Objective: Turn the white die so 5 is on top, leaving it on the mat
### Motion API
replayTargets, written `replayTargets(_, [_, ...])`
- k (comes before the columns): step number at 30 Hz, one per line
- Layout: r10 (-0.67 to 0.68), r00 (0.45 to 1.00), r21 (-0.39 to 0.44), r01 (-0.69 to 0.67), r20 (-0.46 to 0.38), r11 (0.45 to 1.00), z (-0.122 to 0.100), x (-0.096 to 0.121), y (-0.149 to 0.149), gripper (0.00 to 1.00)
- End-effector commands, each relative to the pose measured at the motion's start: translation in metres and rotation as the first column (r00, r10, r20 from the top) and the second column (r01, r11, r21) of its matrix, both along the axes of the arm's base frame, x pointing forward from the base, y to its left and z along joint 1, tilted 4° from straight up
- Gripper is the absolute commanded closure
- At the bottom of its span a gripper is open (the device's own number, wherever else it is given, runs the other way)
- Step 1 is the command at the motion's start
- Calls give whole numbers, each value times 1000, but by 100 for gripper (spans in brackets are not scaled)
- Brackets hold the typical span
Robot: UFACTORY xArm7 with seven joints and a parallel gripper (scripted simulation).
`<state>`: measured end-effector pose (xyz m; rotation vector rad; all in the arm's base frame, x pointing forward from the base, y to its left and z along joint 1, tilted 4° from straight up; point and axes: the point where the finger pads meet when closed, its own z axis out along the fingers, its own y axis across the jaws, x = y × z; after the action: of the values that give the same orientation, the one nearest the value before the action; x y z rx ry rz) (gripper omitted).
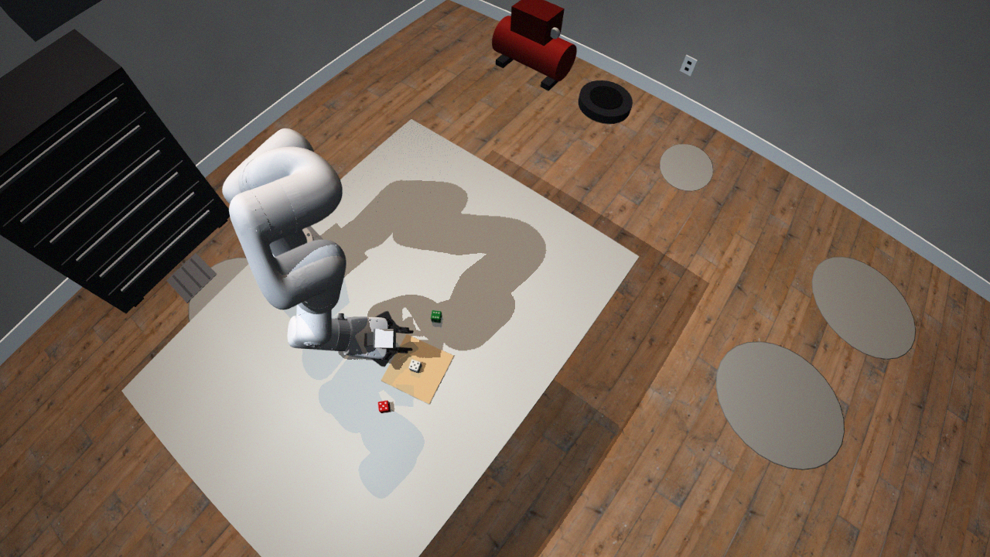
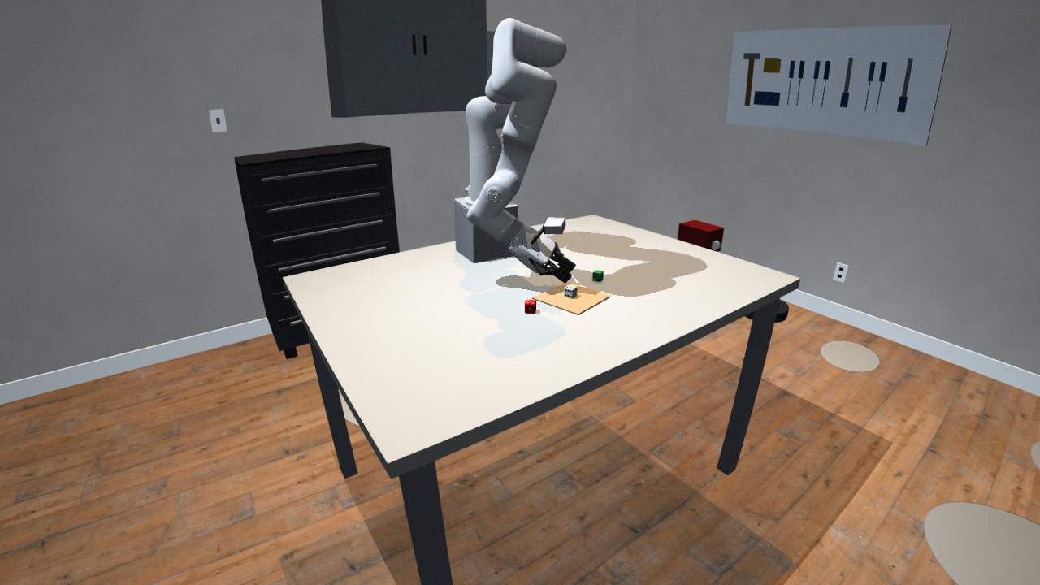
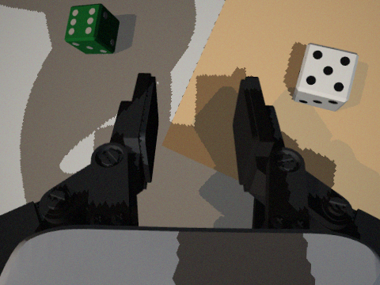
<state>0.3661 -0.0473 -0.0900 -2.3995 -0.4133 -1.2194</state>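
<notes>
The white die [image 1: 415, 365] [image 2: 569, 292] [image 3: 328, 71] lies flat on the tan mat [image 1: 430, 391] [image 2: 579, 308] [image 3: 257, 28], inside its edges, with 5 on top. The mat lies flat on the table. My gripper [image 1: 412, 340] [image 2: 569, 271] [image 3: 196, 99] is open and empty. It hangs above the mat's edge nearest the arm, and in the wrist view the white die is to the right of both fingers. The green die [image 1: 435, 316] [image 2: 597, 275] [image 3: 85, 25] lies off the mat with 6 on top. The red die [image 1: 384, 406] [image 2: 530, 306] lies off the mat with 5 on top.
The pale table [image 1: 228, 415] [image 2: 407, 378] carries the arm, the mat and the dice. The green die is on one side of the mat and the red die on the other. The arm's shadow falls across the table, the green die and part of the mat.
</notes>
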Motion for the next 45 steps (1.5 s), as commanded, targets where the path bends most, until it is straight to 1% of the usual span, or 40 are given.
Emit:
replayTargets(1, [73, 988, 71, -64, -133, 995, 0, -9, 17, 58])
replayTargets(2, [92, 981, 83, -78, -169, 993, 0, -12, 21, 58])
replayTargets(4, [92, 981, 83, -78, -169, 993, 0, -12, 21, 58])
replayTargets(5, [103, 976, 90, -87, -192, 992, 0, -14, 23, 58])
replayTargets(7, [151, 942, 113, -122, -301, 986, 0, -24, 31, 58])
replayTargets(8, [158, 935, 115, -127, -317, 985, 0, -26, 31, 58])
replayTargets(9, [173, 917, 118, -139, -360, 983, 1, -29, 33, 58])
replayTargets(10, [179, 907, 118, -144, -381, 982, 1, -31, 33, 58])
replayTargets(11, [191, 884, 116, -156, -427, 981, 2, -35, 34, 58])
replayTargets(12, [194, 876, 114, -160, -442, 981, 2, -36, 34, 58])
replayTargets(13, [201, 848, 106, -171, -490, 980, 3, -40, 33, 58])
replayTargets(14, [202, 841, 103, -174, -501, 979, 4, -41, 32, 58])
replayTargets(15, [202, 812, 88, -184, -548, 979, 5, -43, 30, 58])
replayTargets(16, [202, 806, 85, -186, -556, 979, 6, -44, 30, 58])
replayTargets(17, [194, 774, 62, -197, -603, 978, 8, -46, 26, 58])
replayTargets(18, [193, 771, 60, -198, -606, 978, 8, -46, 26, 58])
replayTargets(19, [176, 739, 28, -209, -650, 978, 11, -46, 21, 58])
replayTargets(21, [176, 739, 28, -209, -650, 978, 11, -46, 21, 58])
replayTargets(23, [123, 686, -51, -227, -717, 972, 19, -42, 8, 58])
replayTargets(25, [92, 669, -92, -234, -737, 968, 23, -38, 3, 58])
replayTargets(26, [89, 668, -95, -235, -739, 967, 24, -37, 2, 58])
replayTargets(28, [16, 648, -187, -243, -761, 952, 35, -25, -10, 58])
replayTargets(29, [15, 648, -188, -243, -761, 952, 35, -25, -10, 58])
replayTargets(31, [-57, 648, -277, -242, -759, 930, 47, -8, -20, 58])
replayTargets(33, [-119, 661, -354, -233, -741, 906, 60, 9, -26, 58])
replayTargets(36, [-186, 690, -441, -211, -700, 872, 78, 33, -31, 58])
replayTargets(38, [-186, 690, -441, -211, -700, 872, 78, 33, -31, 58])
replayTargets(41, [-224, 714, -491, -190, -663, 850, 91, 50, -32, 58])
replayTargets(45, [-243, 730, -518, -175, -639, 837, 98, 60, -32, 58])
